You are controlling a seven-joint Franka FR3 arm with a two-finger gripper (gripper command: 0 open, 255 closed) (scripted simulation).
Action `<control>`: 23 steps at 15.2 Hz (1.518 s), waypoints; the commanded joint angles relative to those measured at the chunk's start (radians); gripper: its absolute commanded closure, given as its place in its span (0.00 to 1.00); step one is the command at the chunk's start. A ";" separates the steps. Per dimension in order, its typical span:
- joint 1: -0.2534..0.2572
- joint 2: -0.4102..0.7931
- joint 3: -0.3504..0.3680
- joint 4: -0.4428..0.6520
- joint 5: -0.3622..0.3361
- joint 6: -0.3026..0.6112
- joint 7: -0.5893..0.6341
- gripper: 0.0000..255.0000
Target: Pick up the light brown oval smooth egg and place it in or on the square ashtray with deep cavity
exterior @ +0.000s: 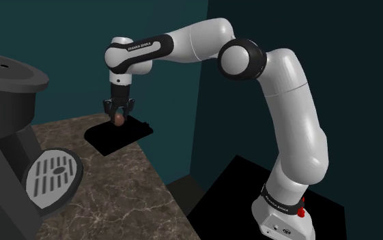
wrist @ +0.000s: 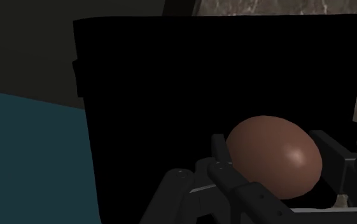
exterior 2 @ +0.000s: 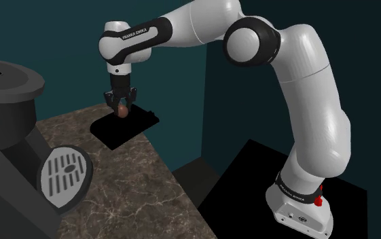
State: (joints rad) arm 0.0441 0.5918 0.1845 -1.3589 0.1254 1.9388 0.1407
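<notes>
Egg (wrist: 273, 156) between jaws; arm (exterior 2: 202, 24) marked FRANKA EMIKA

The egg (wrist: 273, 162) is smooth with a soft sheen, the ashtray (wrist: 170, 83) matt, the counter (exterior: 115, 198) veined stone.

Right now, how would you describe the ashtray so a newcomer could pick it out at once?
On the brown marbled counter, go to the far corner by the teal wall. The ashtray lies there under the gripper clasping the brown egg. Unlike the round grey grille nearby, it is square and black.
</notes>
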 commanded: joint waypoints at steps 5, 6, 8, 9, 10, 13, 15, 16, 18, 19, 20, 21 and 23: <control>0.000 0.002 0.000 -0.005 0.000 0.008 -0.001 1.00; 0.000 0.002 0.000 -0.005 0.000 0.008 -0.001 1.00; 0.000 0.002 0.000 -0.005 0.000 0.008 -0.001 0.00; 0.000 0.002 0.000 -0.005 0.000 0.008 -0.001 0.00; 0.000 0.002 0.000 -0.005 0.000 0.008 -0.001 0.00; 0.000 0.002 0.000 -0.005 0.000 0.008 -0.001 0.00; -0.006 -0.012 -0.001 0.039 0.000 -0.051 0.000 0.00; -0.009 -0.016 -0.001 0.065 0.000 -0.082 0.001 0.00; -0.012 -0.019 -0.002 0.087 0.000 -0.107 0.002 0.00; -0.012 -0.019 -0.002 0.086 0.000 -0.107 0.002 0.00; -0.012 -0.019 -0.002 0.087 0.000 -0.107 0.002 0.00; -0.012 -0.019 -0.002 0.087 0.000 -0.107 0.002 0.00; -0.012 -0.019 -0.002 0.087 0.000 -0.107 0.002 0.00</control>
State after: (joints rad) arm 0.0325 0.5725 0.1828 -1.2727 0.1251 1.8327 0.1423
